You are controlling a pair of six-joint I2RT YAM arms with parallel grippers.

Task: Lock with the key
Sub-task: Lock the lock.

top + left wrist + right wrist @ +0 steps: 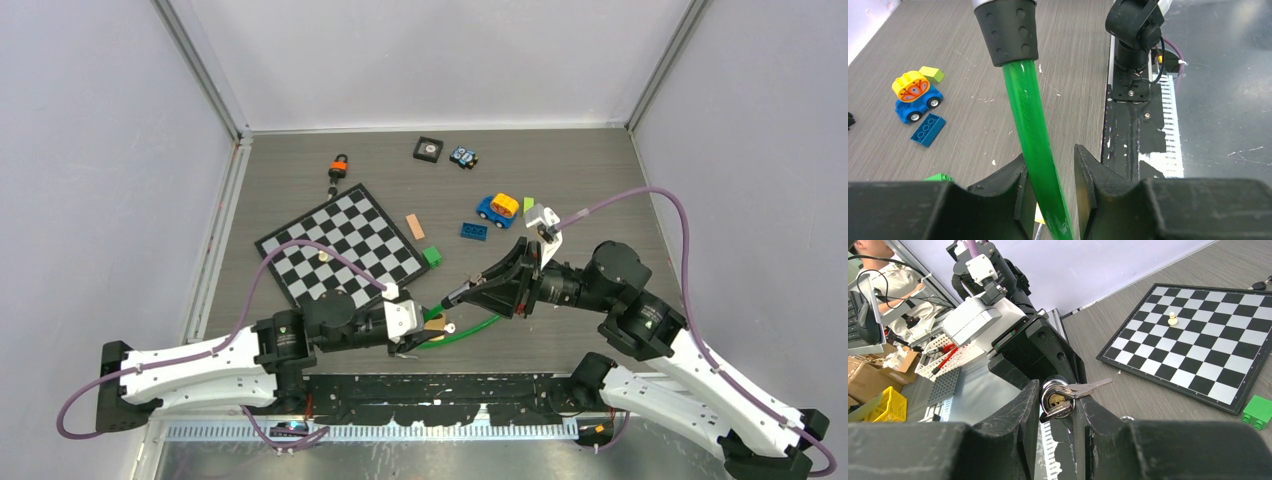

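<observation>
R gripper (pixel 1060 412) pinching lock (pixel 1057 401) — L gripper (pixel 1050 185) round cable (pixel 1030 125).

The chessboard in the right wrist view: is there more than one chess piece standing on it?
No. Only one small white pawn stands on the chessboard; all its other squares are bare.

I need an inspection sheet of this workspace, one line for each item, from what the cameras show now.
Surface: grey wood-grain table, some scuffs.
Job's things: green cable lock with black sleeve; lock cylinder with key inserted.
Clutter: chessboard with a white pawn, toy car, blue brick, green brick, small padlock.
Grippers: left claw around the green cable; right claw gripping the cylinder.
Cables: purple cables on both arms.
Surroundings: pale walls; a person at the upper left of the right wrist view.
</observation>
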